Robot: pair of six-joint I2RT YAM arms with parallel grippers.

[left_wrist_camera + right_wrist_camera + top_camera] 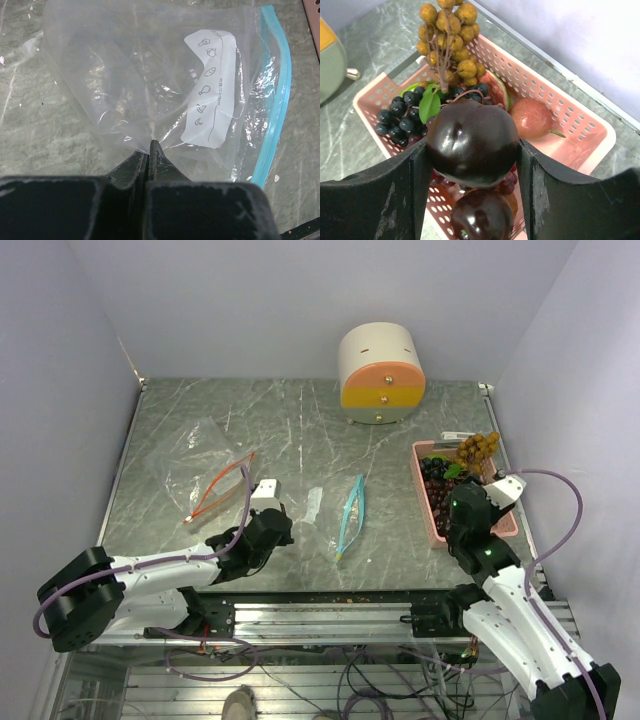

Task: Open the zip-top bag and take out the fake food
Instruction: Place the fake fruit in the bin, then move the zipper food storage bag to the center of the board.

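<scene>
There, right hand point(472, 165) tight on a dark fruit point(470, 135) over pink basket point(580, 125) — left hand point(149, 150) pressed together by bag point(150, 75).

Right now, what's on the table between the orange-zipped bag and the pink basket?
The blue-zipped clear bag, its edge pinched by the left gripper. The top external view shows it lying between them.

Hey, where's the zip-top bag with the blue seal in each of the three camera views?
Top external: the blue-zip bag lies flat mid-table, between the two arms.
Left wrist: it fills the frame, blue seal down the right side, near edge pinched by the left fingers.
Right wrist: not in it; the right fingers hold a dark round fruit over the pink basket.
Shared landmark: the marbled grey table.
</scene>
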